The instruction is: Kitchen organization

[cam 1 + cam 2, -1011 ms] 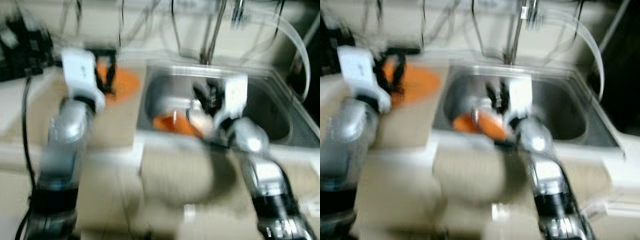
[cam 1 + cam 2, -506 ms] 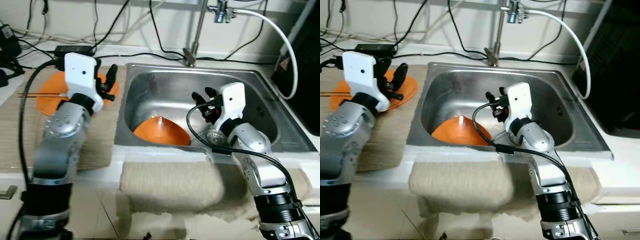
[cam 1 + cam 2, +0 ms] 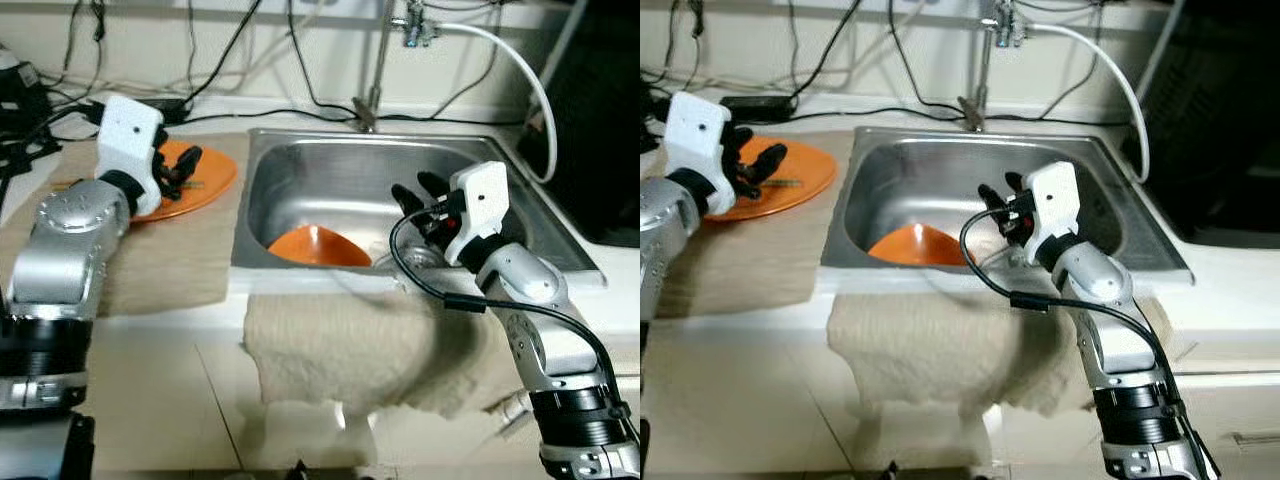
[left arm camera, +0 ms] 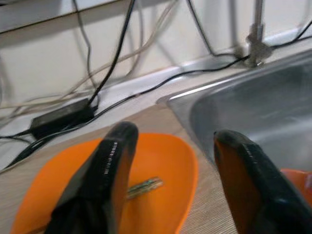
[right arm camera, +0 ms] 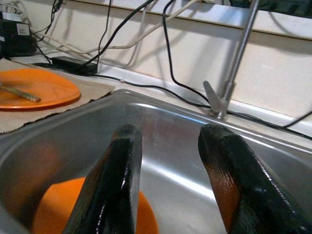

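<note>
My arms are silver metal with rounded joints and black bands lower down. Each wrist carries a white boxy housing. My left gripper [image 3: 180, 165] and right gripper [image 3: 418, 190] have long, glossy black fingers [image 5: 117, 180]. A black cable loops beside my right forearm.

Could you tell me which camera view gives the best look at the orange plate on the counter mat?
The right eye view shows the orange plate almost whole, with the left gripper open over its left side. The left eye view hides more behind that gripper; the left wrist view crops it; the right wrist view catches it edge-on.
</note>
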